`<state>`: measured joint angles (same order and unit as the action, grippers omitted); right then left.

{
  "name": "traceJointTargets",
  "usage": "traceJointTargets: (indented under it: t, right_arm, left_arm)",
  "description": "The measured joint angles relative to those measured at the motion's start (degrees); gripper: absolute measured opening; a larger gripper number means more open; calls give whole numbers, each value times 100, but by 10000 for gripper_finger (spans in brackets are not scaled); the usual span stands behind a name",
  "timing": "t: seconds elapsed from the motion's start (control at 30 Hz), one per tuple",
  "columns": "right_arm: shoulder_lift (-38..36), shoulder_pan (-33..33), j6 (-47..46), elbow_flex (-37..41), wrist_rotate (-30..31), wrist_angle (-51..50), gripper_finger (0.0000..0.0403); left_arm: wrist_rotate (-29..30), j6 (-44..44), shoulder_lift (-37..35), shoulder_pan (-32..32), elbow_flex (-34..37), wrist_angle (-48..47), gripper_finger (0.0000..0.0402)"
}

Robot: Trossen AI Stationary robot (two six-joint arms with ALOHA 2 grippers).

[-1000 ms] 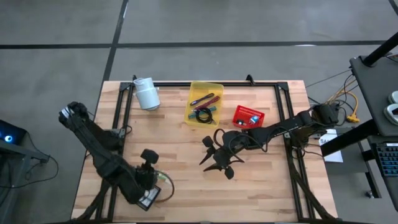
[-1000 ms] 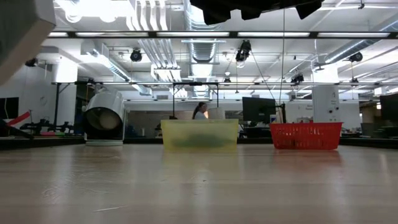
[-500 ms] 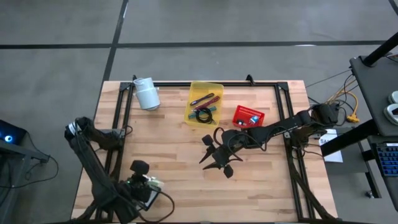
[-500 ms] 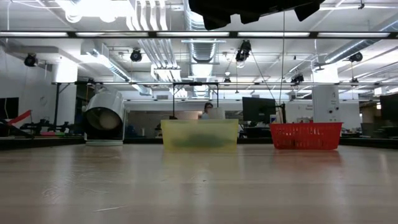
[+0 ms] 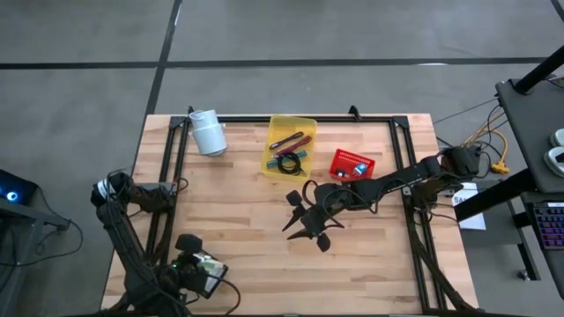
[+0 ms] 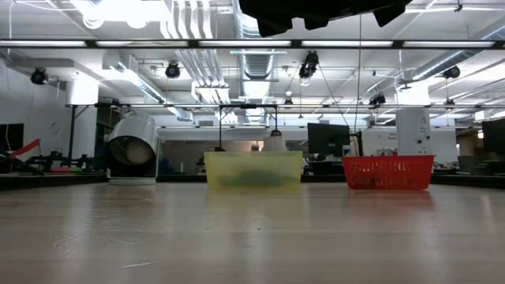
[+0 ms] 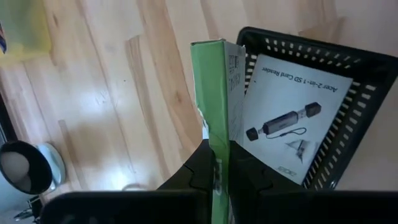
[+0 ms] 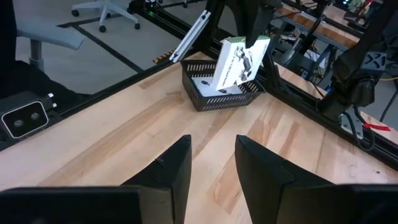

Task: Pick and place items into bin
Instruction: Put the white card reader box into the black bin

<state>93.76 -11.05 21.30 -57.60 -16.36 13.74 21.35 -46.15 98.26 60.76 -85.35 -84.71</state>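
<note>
My left gripper point(image 7: 217, 158) is at the table's near left, shut on a flat white box with a green side point(image 7: 217, 93). The box point(image 8: 239, 59) hangs over a black mesh basket point(image 8: 211, 99) that holds a white card-reader pack point(image 7: 292, 124). My right gripper point(image 5: 304, 227) hovers open over the middle of the table, nothing between its fingers point(image 8: 180, 165). The yellow bin point(image 5: 275, 132) at the far middle holds a magenta stick, a teal tool and a coiled black cable. My left gripper pinches the box's two broad faces between its two fingers, at the box's upper end point(image 8: 249, 42). The fingers come from above, pointing steeply down. The box hangs tilted below them, its lower end at the basket's opening; whether it touches the basket I cannot tell.
A red basket point(image 5: 352, 165) with small blue things stands to the right of the yellow bin. A white cup point(image 5: 208, 132) lies on its side at the far left. Black frame rails point(image 5: 172, 167) run along the table's left, right and far edges.
My left gripper has swung toward the table's near left corner with the white box and tipped to point more steeply down. The box now hangs over the black basket. My right arm has kept still.
</note>
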Motion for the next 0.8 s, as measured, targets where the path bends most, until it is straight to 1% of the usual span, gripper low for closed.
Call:
traceJointTargets:
  t: [0.17, 0.37, 0.53, 0.67, 0.8]
  right_arm:
    - [0, 0, 6, 0, 0, 11, 107]
    - [0, 0, -59, 0, 0, 15, 109]
    - [0, 0, -63, 0, 0, 23, 103]
    - [0, -4, -77, 0, 0, 44, 100]
    - [0, -2, -77, 0, 1, 65, 102]
  left_arm:
    - [8, 462, 0, 50, 46, 13, 11]
    - [4, 644, 0, 140, 121, 100, 11]
    - [-1, 882, 0, 169, 136, 249, 11]
    - [40, 872, 0, 159, 138, 365, 14]
    - [43, 611, 0, 129, 139, 368, 35]
